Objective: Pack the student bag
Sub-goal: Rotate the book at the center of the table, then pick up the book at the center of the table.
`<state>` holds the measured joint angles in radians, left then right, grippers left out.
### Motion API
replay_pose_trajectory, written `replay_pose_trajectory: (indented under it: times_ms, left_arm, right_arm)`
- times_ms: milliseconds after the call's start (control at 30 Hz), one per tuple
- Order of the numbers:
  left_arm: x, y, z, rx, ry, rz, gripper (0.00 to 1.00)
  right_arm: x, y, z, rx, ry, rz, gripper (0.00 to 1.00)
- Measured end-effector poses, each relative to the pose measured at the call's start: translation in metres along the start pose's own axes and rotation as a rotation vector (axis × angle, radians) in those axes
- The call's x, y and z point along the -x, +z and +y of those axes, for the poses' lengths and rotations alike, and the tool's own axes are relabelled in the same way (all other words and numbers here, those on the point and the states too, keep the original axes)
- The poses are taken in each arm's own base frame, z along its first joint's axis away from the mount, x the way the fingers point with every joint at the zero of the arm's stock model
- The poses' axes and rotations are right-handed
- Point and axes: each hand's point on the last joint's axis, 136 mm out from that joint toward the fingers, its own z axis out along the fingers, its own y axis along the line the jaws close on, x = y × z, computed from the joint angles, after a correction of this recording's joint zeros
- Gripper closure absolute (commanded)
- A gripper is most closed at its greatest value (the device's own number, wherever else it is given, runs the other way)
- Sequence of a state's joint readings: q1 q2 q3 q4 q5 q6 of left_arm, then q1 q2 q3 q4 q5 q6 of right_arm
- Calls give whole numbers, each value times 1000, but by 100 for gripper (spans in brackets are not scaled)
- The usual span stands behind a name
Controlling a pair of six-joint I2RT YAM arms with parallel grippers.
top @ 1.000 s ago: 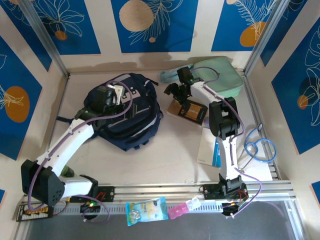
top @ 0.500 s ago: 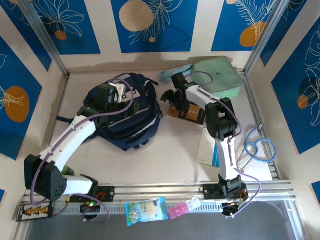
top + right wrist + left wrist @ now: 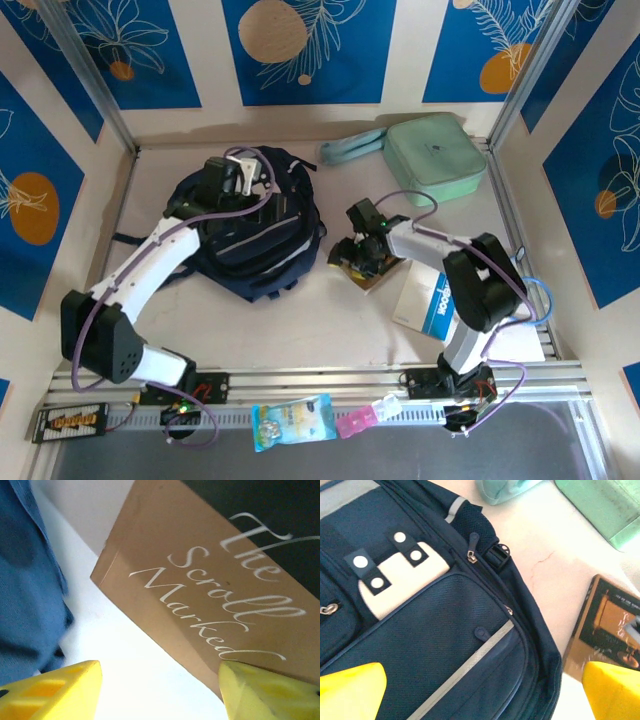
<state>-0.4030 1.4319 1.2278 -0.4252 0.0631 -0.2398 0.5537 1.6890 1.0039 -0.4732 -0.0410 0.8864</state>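
The left end effector is spread wide above the student bag, holding nothing. The right end effector stands parted at a corner of the brown book, one finger perhaps touching it.

The student bag is dark navy, pale-striped (grey patch too); the book is tan, white-lettered. The case is mint.

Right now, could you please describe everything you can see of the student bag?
The student bag is a dark navy woven-fabric backpack lying flat, front up, left of centre on the table. It shows zipped front pockets, a pale stripe, a light grey studded patch and a strap trailing left. The open left claw is over it; contact is unclear.
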Motion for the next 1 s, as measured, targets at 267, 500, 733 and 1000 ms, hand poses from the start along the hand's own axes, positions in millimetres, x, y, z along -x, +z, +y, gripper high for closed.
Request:
replay_pose_trajectory:
  times_ms: [267,500,733,1000]
  left_arm:
    - [4,41,-43,-116,-12,79,0]
    - [-24,82,-126,-263,56,197,6]
    - [-71,125,-168,-294,89,349,17]
    - [-97,155,-175,-280,75,446,28]
  right_arm:
    - [16,-55,-12,-5,54,-186,34]
    - [63,-89,-54,-45,250,-344,34]
    - [55,-78,-105,-122,368,-307,38]
    - [50,-59,-119,-124,414,-229,53]
